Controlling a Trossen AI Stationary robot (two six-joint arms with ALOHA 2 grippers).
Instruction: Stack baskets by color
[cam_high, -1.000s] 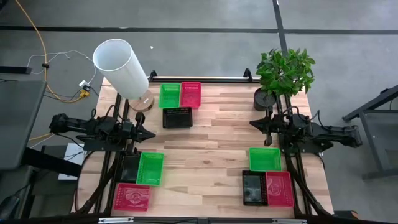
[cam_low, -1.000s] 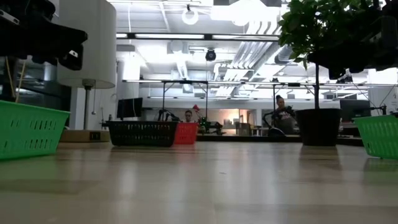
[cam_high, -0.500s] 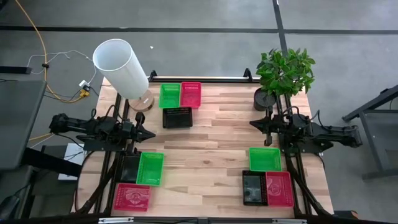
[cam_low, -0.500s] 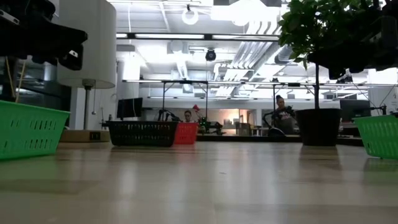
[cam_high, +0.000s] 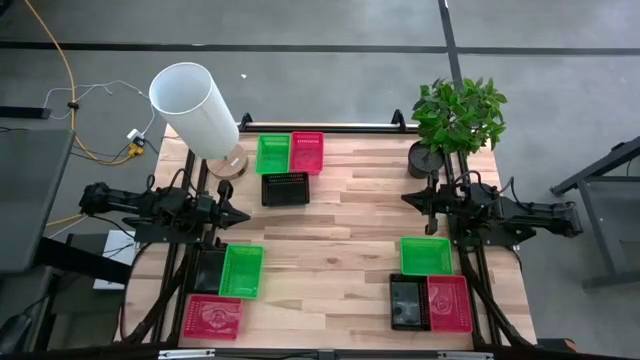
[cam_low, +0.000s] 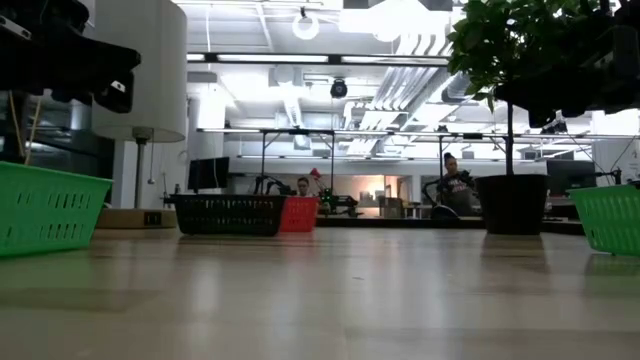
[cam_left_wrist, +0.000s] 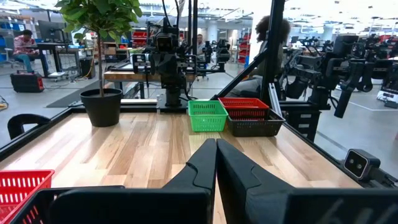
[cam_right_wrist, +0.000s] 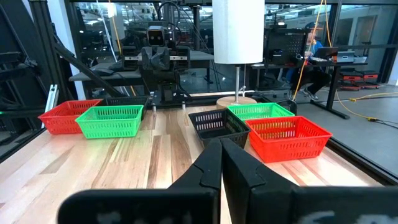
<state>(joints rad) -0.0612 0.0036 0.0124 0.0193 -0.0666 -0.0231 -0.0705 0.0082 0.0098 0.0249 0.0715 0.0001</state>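
While both pincers sit clenched, empty: baskets (cam_high: 241, 270) shallow, mesh-sided, apparently unstacked; green, red, black.

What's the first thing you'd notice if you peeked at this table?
Bright baskets sit in three bunches: a green basket at the far edge, another green basket near the left gripper, a third green basket by the right gripper. A tall white cylinder and a leafy plant mark the far corners.
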